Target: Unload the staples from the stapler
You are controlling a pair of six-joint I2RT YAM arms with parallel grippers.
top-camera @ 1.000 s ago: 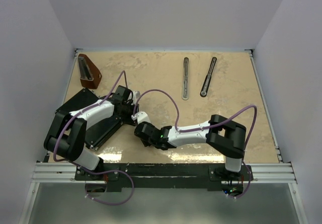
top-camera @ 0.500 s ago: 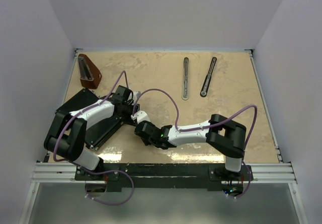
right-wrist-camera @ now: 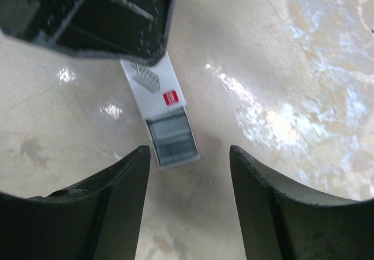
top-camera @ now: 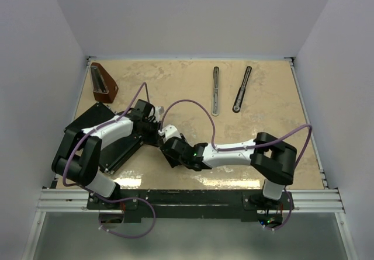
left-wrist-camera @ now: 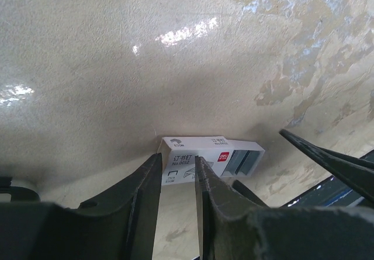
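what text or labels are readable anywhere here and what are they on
"订书钉": on the white staple box clamped in the left gripper, seen in the left wrist view.
"No.0012": directly under that, on the same box.
The red logo patch on the box is too small to read in either wrist view.
The other fine print on the box is blurred.
Nothing can be read in the top view.
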